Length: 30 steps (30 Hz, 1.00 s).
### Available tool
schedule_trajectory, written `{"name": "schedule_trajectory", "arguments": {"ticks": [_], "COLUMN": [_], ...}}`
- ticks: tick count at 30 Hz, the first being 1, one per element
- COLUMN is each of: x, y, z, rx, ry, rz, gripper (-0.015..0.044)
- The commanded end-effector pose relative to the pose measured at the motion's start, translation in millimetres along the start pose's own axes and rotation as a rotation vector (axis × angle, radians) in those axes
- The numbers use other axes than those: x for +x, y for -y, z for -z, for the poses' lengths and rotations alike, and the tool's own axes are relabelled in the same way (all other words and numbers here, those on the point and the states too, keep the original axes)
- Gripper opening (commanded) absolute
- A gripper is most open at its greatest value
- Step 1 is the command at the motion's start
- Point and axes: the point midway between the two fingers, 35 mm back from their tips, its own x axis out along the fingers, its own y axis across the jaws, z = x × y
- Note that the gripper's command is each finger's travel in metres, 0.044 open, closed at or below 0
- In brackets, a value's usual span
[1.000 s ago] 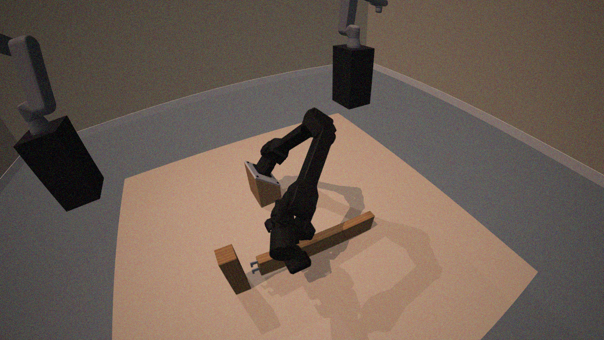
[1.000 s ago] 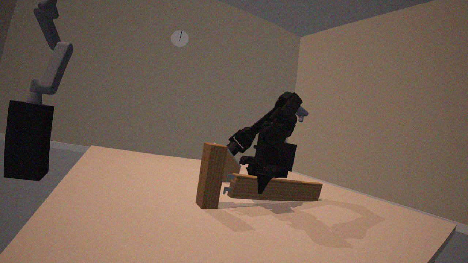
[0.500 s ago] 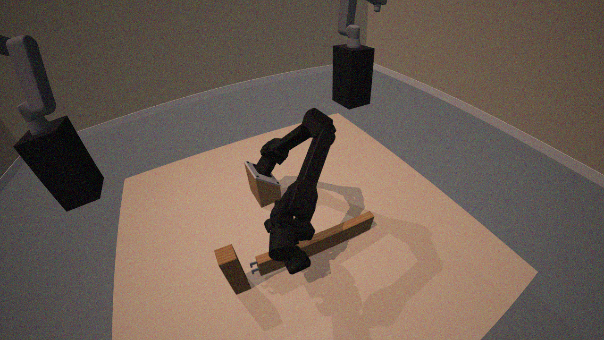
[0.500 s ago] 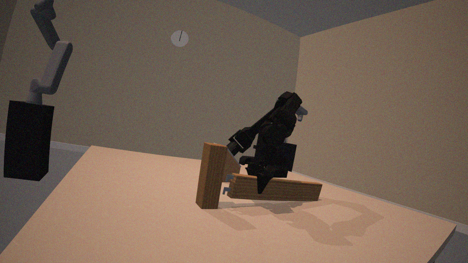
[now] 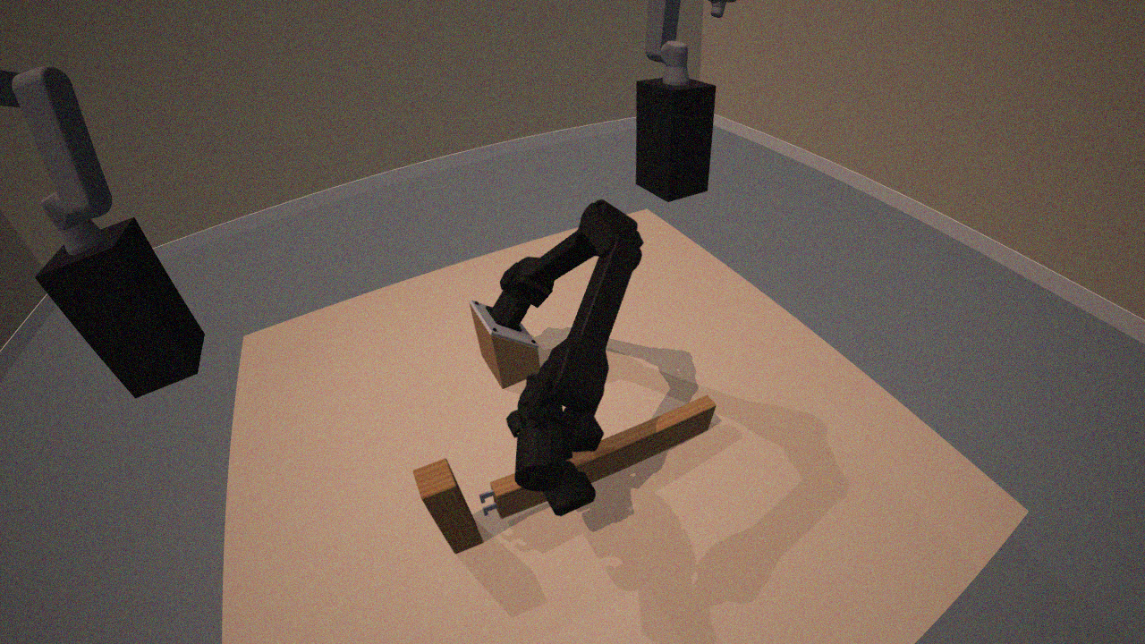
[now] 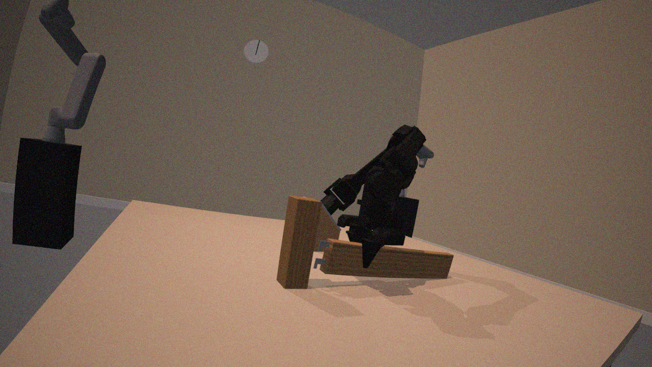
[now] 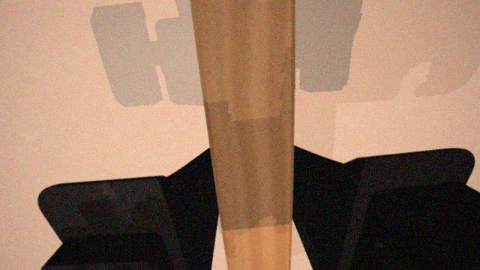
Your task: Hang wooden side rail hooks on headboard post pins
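Standing by the counter [image 6: 136, 292], I can see the black tool [image 6: 370, 255] clenched across the wooden side rail [image 6: 410, 264], one finger [image 7: 124, 217] on each broad face, close to the hooked end rather than the middle. That end is lifted off the surface while the far end rests on the counter, so the rail slopes gently down away from the headboard post [image 6: 298, 241]. Its two steel hooks [image 6: 321, 253] sit just beside the post's face, near but apparently not yet inside the slot; I cannot see the pins from any angle.

To my eye the rail is a stiff, solid plank that won't bend or dent, and probably has some weight to it. Flat smooth sides give the fingers good purchase, though the wood could slide if the squeeze is light. Holding it near the hooks looks sensible: it gives fine control over that end, and the trailing end carries part of the load on the counter. Gripping farther back would likely make the hooks swing and harder to aim. The hooks themselves look thin, so nudging them hard against the post seems unwise.
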Motion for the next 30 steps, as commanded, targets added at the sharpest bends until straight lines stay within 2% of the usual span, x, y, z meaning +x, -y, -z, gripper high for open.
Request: {"name": "schedule_trajectory", "arguments": {"ticks": [1,30], "x": [-4.1,-4.4], "y": [0.4,0.4], "z": [4.7,7.8], "rx": [0.006,0.006], "ry": [-0.005,-0.005], "rz": [0.010,0.010], "gripper": [0.0000,0.0000]}}
